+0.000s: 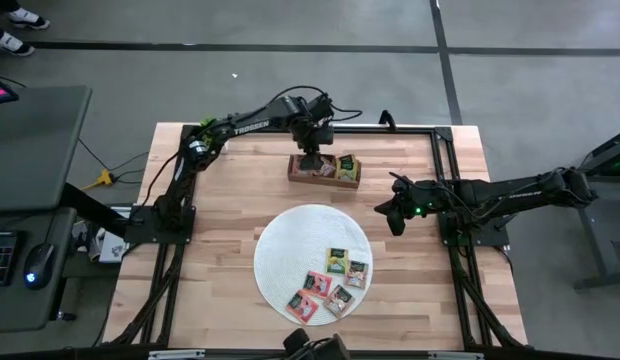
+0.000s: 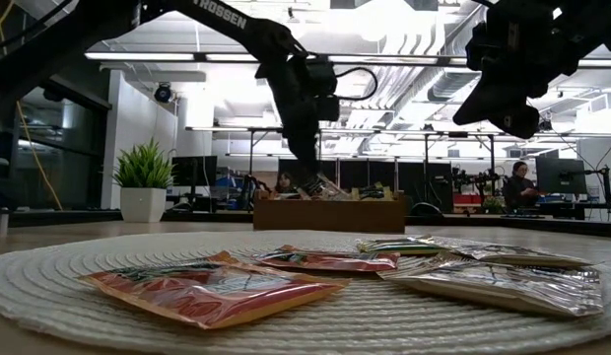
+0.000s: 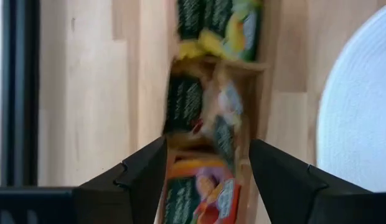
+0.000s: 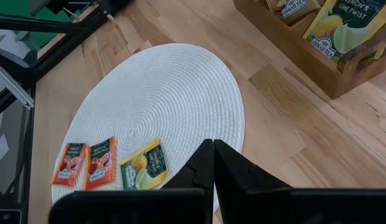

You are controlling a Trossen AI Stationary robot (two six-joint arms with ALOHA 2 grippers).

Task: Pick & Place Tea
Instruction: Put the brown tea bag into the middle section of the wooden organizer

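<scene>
high view shows the tea packets (image 1: 330, 281) in two groups: five lie flat on the near part of the round white mat (image 1: 285, 235), in green, yellow and red wrappers, and more stand packed in the wooden tray (image 1: 324, 178) at the far side of the worktop (image 1: 230, 200). left gripper (image 1: 312, 160) hangs directly over the tray, jaws spread wide above the packets inside and pinching nothing. right gripper (image 1: 394, 218) waits over bare wood just beside the mat's right edge, jaws pressed together and empty. low view shows a potted plant (image 2: 143, 180) far behind.
</scene>
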